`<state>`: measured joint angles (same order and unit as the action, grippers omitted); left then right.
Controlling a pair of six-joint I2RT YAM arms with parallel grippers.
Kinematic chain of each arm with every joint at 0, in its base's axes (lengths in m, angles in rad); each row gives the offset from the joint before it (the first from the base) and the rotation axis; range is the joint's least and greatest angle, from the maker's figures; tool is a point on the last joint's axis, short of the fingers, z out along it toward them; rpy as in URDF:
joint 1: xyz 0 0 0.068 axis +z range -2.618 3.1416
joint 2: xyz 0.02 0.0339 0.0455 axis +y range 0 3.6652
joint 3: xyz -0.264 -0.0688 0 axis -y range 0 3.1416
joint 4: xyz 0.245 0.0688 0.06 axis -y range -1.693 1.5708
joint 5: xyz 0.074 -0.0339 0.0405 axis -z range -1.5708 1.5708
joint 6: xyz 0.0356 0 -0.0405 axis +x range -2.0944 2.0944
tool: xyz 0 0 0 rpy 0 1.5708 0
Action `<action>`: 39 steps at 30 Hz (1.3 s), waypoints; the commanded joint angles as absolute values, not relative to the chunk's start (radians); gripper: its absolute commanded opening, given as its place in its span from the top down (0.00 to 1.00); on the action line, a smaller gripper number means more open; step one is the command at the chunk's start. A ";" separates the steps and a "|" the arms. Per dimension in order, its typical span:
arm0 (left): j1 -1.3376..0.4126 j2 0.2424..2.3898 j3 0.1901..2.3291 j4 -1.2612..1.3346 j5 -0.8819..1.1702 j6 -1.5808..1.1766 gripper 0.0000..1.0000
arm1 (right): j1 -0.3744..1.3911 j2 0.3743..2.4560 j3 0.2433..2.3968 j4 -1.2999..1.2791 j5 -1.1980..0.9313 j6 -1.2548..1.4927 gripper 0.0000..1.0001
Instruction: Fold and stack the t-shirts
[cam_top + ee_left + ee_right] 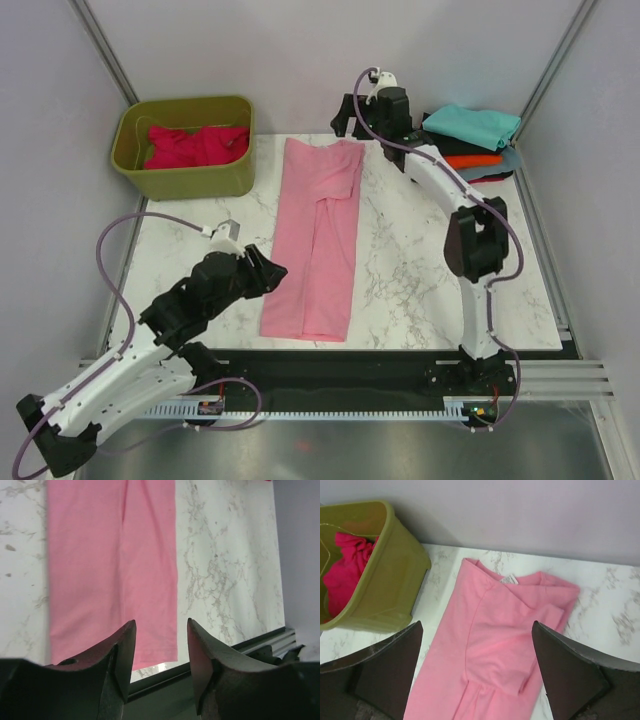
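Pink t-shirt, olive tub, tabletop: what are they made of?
Pink t-shirt: soft matte knit cloth, likely cotton jersey; it creases and folds flat. Olive tub: moulded plastic, slight sheen, smooth thin walls. Tabletop: white marble look with grey veins; stone or printed laminate, cannot tell.

Lit brightly and evenly from above. Casts soft, faint shadows on the counter (pixel 400 250) beside the left arm (pixel 200 290), lower left of the top view. Holds sharp focus across that frame, with a dull sheen on the metal rail (pixel 560 375) at lower right. Renders the fingers (pixel 122 660) dark and soft along the bottom of the left wrist view. Blurs the right wrist view's fingers (pixel 385 675) likewise at its lower corners.
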<state>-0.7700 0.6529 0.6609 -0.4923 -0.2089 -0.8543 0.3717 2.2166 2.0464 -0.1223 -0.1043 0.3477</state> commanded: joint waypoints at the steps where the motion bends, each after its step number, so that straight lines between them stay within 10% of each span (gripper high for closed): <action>1: -0.772 0.609 0.631 -0.612 -0.333 -0.828 0.46 | 0.382 2.013 1.855 -0.175 -0.087 0.365 0.02; 15: -0.764 0.615 0.525 -0.749 -0.419 -0.954 0.41 | 0.874 1.025 0.535 -0.218 0.101 0.906 0.06; 39: -0.764 0.644 0.388 -0.686 -0.285 -1.039 0.43 | 1.416 1.238 0.446 -0.048 0.395 1.235 0.13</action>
